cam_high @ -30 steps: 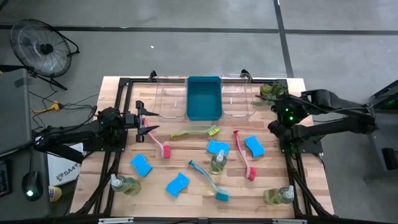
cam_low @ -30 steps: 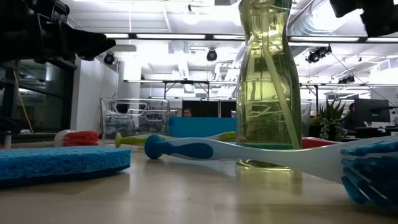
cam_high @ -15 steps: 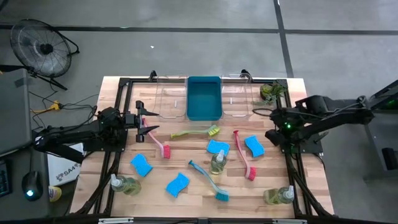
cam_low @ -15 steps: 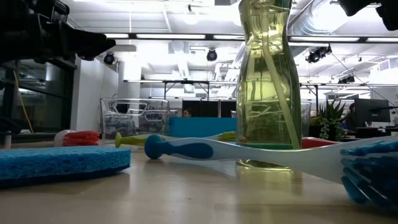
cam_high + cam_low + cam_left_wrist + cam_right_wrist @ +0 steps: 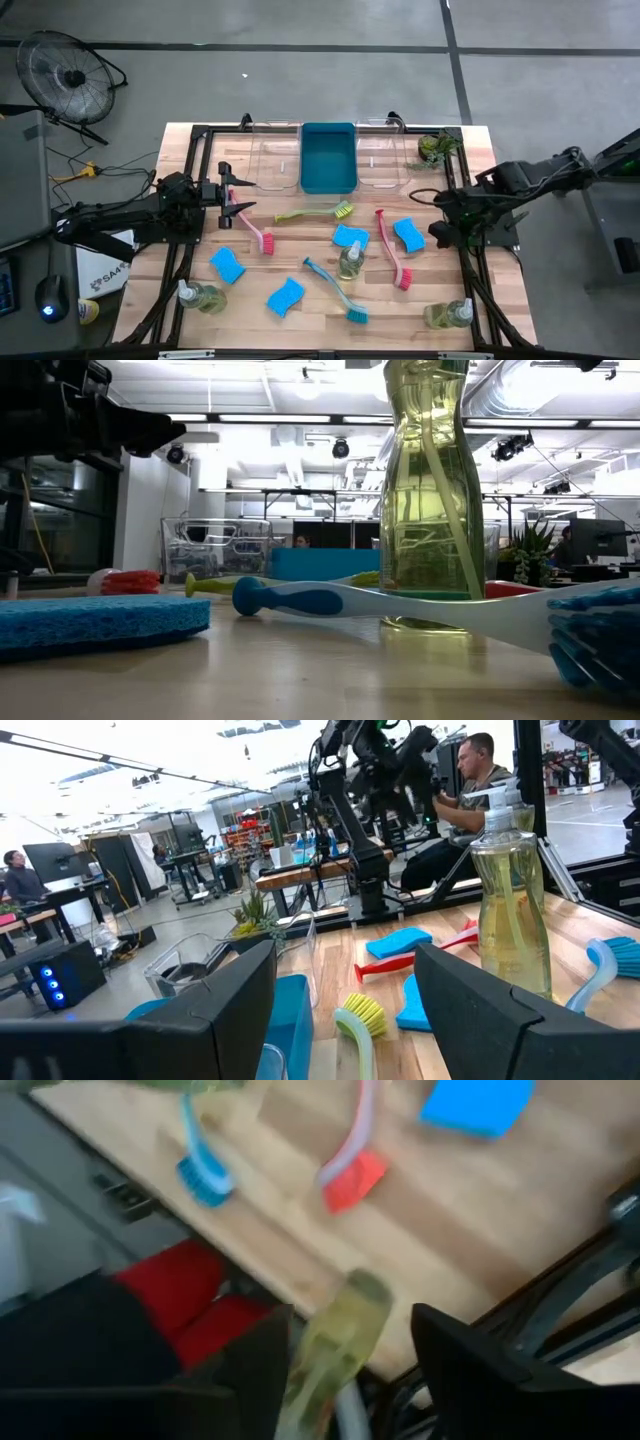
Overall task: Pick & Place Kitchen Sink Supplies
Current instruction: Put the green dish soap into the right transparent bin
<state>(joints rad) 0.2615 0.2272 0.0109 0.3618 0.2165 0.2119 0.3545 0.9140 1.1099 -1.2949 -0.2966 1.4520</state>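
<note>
- The light wooden slatted table (image 5: pixel 300 320) carries all the supplies, spread between the two arms.
- The blue rectangular plastic bin (image 5: pixel 328 158) sits at the far edge between two clear plastic trays (image 5: pixel 276 157).
- The left gripper (image 5: pixel 236 196) waits at the table's left side, fingers spread, empty.
- The right gripper (image 5: pixel 441 232) hangs above the right edge near a bright blue wavy-edged sponge (image 5: pixel 409 235), fingers apart, empty.
- A red long-handled dish brush (image 5: pixel 391 250) lies beside that sponge.
- A small clear pump bottle of yellowish liquid (image 5: pixel 351 261) stands mid-table.

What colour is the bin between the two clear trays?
Blue: the bin between the clear trays shows best in the high view.
</note>
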